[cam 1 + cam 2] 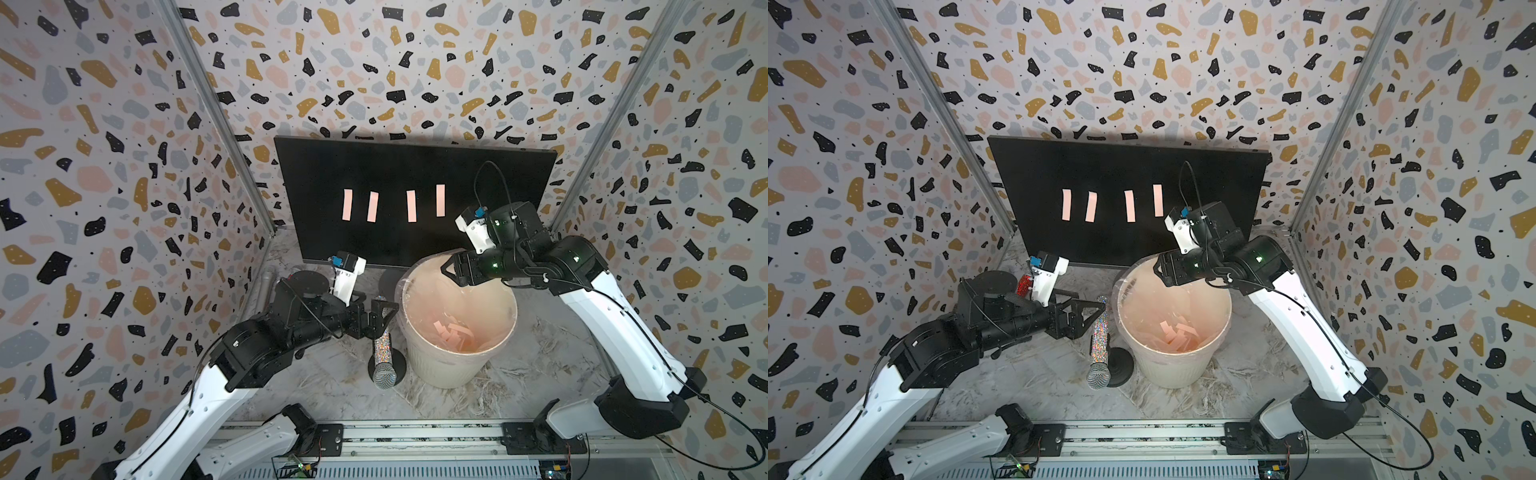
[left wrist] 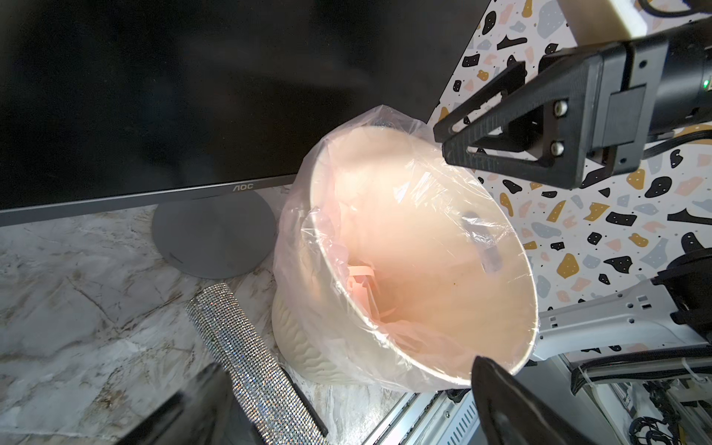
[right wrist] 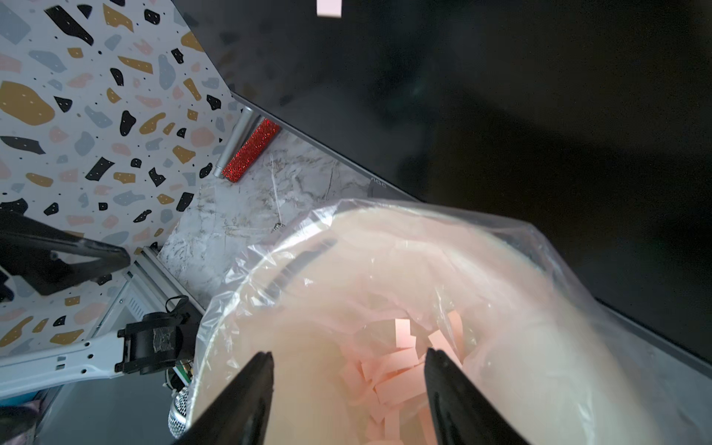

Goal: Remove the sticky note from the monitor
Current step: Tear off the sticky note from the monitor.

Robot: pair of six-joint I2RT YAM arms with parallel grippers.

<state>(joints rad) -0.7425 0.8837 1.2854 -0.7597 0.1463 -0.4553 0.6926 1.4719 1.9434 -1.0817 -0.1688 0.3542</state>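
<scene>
1. Right gripper [image 3: 348, 356] was seen spread, nothing pinched, held over the far rim of the bin [image 1: 440, 370].
2. Below its jaws, a heap of pink notes [image 3: 393, 381] was seen at the bottom of the bin, inside a clear liner [image 3: 558, 269].
3. Left gripper [image 1: 380, 311] was seen spread wide and empty, high over the table [image 1: 540, 353], left of the bin.
4. Its jaws were placed well above the upper end of a glitter mic [image 1: 384, 353], not touching it.
5. The mic was seen leaning, its head toward the camera, just beside the bin.
6. The monitor [image 1: 415, 166] was stood behind the bin, against the back wall, screen dark.
7. Four pink notes were seen stuck upright in a row across the screen: [image 1: 347, 205], [image 1: 372, 206], [image 1: 411, 206], [image 1: 440, 200].
8. The rightmost note was nearest the right gripper, but apart from it.
9. A red glitter item [image 3: 250, 150] was seen on the table below the monitor's left corner.
</scene>
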